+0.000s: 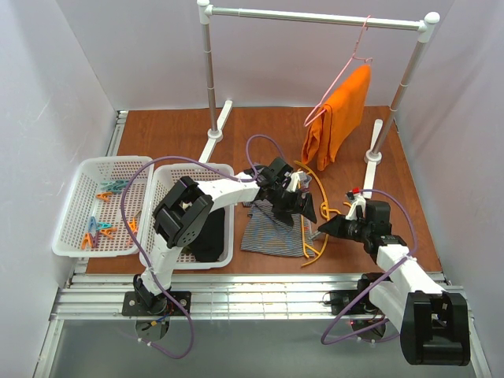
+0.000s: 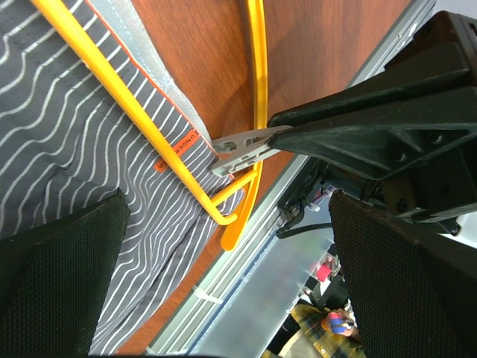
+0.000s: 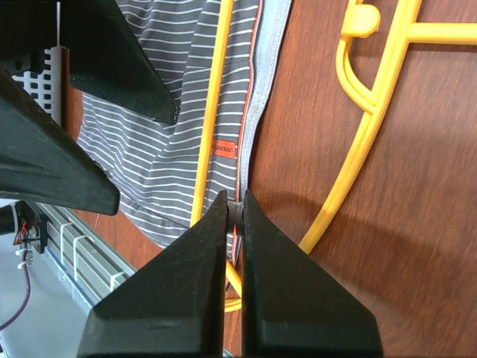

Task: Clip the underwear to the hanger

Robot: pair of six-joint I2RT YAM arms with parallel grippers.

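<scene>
The grey striped underwear (image 1: 268, 230) lies flat on the brown table. The yellow hanger (image 1: 316, 211) lies on it, one arm across the cloth near the waistband. My right gripper (image 1: 326, 228) holds a grey clothespin at the waistband edge by the small orange tag (image 3: 223, 149); in the right wrist view (image 3: 234, 203) the jaws pinch the grey clothespin. My left gripper (image 1: 293, 201) hovers over the underwear's far edge, open and empty. The left wrist view shows the underwear (image 2: 67, 149), the hanger (image 2: 257, 74) and the right gripper's tips (image 2: 237, 149) holding the clothespin at the waistband.
Two white baskets stand at the left: one (image 1: 72, 206) holds coloured clothespins, the other (image 1: 227, 250) holds dark clothes. A clothes rail (image 1: 315, 16) at the back carries a pink wire hanger with an orange cloth (image 1: 339, 118). Its feet rest on the table.
</scene>
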